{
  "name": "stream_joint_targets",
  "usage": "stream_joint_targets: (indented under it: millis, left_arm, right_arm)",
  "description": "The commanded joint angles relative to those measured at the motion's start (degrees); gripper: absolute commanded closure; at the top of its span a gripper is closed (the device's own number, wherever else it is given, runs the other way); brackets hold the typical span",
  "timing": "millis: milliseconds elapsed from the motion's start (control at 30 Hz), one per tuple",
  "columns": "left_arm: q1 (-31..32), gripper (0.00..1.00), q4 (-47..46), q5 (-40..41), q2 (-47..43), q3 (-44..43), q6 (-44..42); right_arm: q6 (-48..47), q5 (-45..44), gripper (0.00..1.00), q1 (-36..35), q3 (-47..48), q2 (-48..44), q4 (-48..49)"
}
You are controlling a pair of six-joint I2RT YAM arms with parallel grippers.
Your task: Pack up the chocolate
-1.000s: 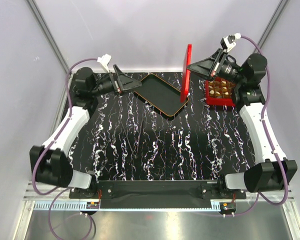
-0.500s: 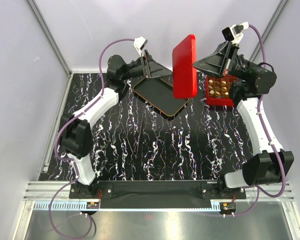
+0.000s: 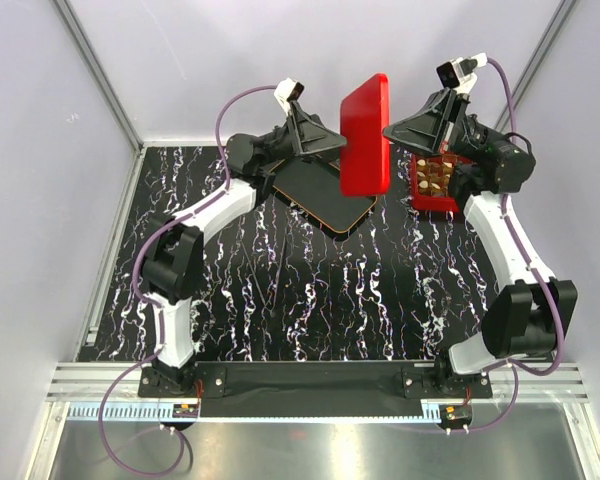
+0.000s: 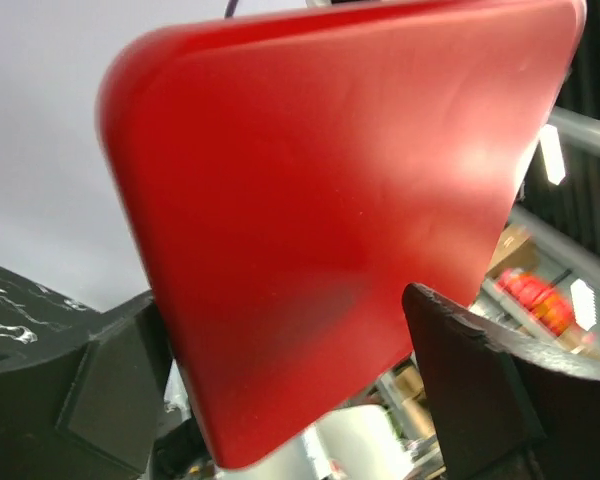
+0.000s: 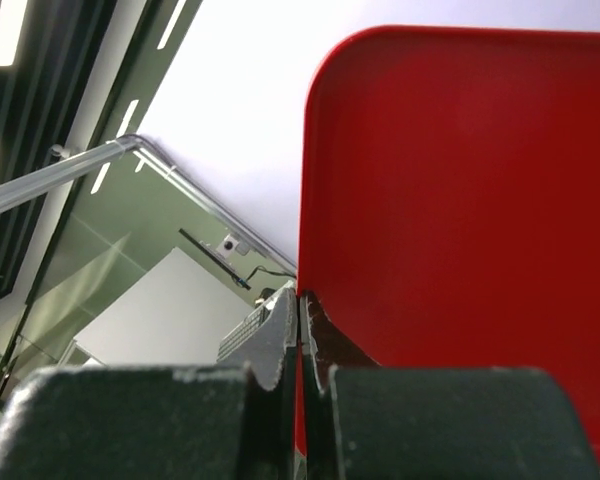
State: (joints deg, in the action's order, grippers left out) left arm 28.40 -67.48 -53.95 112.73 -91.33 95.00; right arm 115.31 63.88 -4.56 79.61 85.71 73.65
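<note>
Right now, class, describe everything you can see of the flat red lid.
The red lid is a glossy, plastic-looking flat panel with rounded corners and a shallow raised rim. It stands nearly upright in the air. The right fingers are shut on one edge; the left fingers stand open either side of the opposite edge, contact unclear.

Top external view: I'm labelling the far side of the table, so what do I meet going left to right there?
The left gripper → red lid → red box with chocolates.
</note>
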Motion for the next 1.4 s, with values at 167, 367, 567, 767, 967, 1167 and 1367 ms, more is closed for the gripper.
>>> stream_joint_targets:
  millis: [167, 367, 567, 767, 967, 1167, 1367]
  left_arm:
    - [-0.1, 0.44, -18.74, 3.41, 0.22, 2.46, 10.91]
    - [-1.33, 0.67, -19.27, 4.21, -1.19, 7.3, 12.66]
    - [-4.14, 0.79, -18.21, 4.47, -2.16, 10.73, 12.84]
    - [-4.76, 0.89, -15.49, 3.24, -1.2, 10.82, 11.09]
    - [-5.37, 0.74, -10.04, 1.49, -0.84, 12.31, 6.08]
    - [-8.27, 0.3, -5.3, 1.4, -2.95, 18.46, 1.25]
    - [-11.52, 0.19, 5.59, 0.87, -6.98, 21.98, -6.31]
  right_arm:
    - [0.37, 4.32, 0.96, 1.13, -3.76, 3.85, 0.82]
    - [-15.78, 6.87, 0.78, 4.03, -5.7, 5.69, -16.23]
    - [-31.6, 6.62, 0.76, 6.75, -5.0, 6.31, -38.97]
    - [-59.39, -0.06, 0.71, 6.75, 0.37, 6.66, -73.29]
    - [-60.81, -1.12, 0.86, 6.75, -1.57, 7.28, -75.32]
    - [-55.05, -0.69, 1.0, 8.95, 2.03, 10.43, -65.7]
    - [-48.51, -1.38, 1.0, 13.52, 8.45, 14.21, -57.65]
